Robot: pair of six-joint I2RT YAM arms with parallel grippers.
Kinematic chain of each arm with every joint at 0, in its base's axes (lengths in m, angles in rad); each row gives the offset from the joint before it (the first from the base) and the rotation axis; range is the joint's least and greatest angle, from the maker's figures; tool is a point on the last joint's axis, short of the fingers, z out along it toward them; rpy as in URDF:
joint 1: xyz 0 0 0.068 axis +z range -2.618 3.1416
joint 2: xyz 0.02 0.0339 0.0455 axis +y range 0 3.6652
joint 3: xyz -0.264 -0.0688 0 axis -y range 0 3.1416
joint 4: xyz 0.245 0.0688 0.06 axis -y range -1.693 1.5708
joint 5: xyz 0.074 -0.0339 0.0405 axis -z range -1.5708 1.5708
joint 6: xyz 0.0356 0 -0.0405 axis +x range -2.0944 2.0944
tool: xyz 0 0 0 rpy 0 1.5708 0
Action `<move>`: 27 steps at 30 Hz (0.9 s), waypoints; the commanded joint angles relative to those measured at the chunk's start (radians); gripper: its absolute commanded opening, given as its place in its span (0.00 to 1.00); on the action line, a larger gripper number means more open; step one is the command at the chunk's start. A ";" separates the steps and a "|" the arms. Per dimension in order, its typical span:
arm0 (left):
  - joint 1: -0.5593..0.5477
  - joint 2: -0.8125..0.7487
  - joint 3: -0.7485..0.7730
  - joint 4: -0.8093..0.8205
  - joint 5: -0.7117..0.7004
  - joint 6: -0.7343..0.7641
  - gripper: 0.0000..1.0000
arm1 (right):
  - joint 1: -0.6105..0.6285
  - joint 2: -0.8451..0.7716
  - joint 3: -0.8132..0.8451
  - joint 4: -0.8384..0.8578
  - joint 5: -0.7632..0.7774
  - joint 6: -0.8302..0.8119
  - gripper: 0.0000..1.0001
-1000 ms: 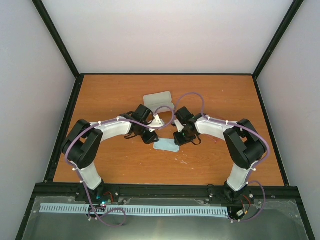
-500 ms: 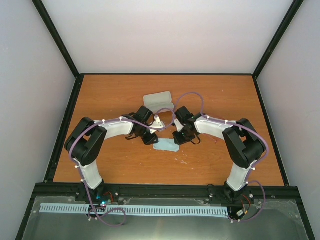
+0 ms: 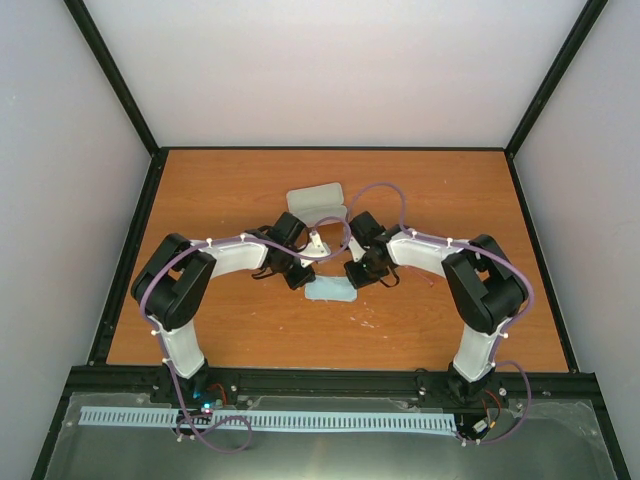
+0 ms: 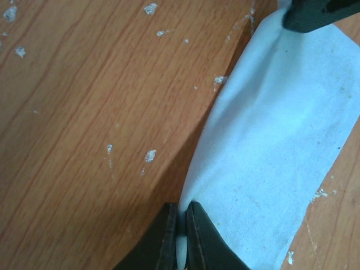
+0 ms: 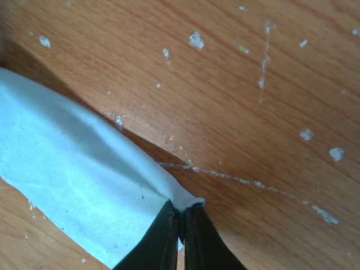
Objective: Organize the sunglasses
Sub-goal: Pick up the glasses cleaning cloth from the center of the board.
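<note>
Frankly, the sunglasses cannot be made out in any view, so I cannot tell where they lie. What sits at the fingers is a light blue cloth [image 3: 330, 291], stretched between the two grippers low over the orange table [image 3: 220, 190].

The left gripper [image 4: 181, 239] has its jaws pressed together on one edge of the cloth, and the fabric rises from the pinch in a taut fold toward the right gripper's black tip at the far corner. The right gripper [image 5: 181, 230] is likewise clamped on a puckered corner, with the cloth fanning away to the left of its fingers.

Both arms bow outward, elbows wide, forearms converging on the table's middle and wrists tipped down. Beyond the fingers, away from the bases, a pale rounded case [image 3: 315, 200] lies apart from the cloth.
</note>
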 commanded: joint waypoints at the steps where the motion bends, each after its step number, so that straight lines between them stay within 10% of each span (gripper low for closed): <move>1: -0.008 0.007 0.014 0.015 0.001 0.011 0.07 | 0.006 0.054 0.000 -0.026 0.011 -0.006 0.03; 27: 0.052 -0.012 0.138 0.033 -0.070 -0.005 0.00 | -0.020 0.090 0.258 -0.070 0.082 -0.057 0.03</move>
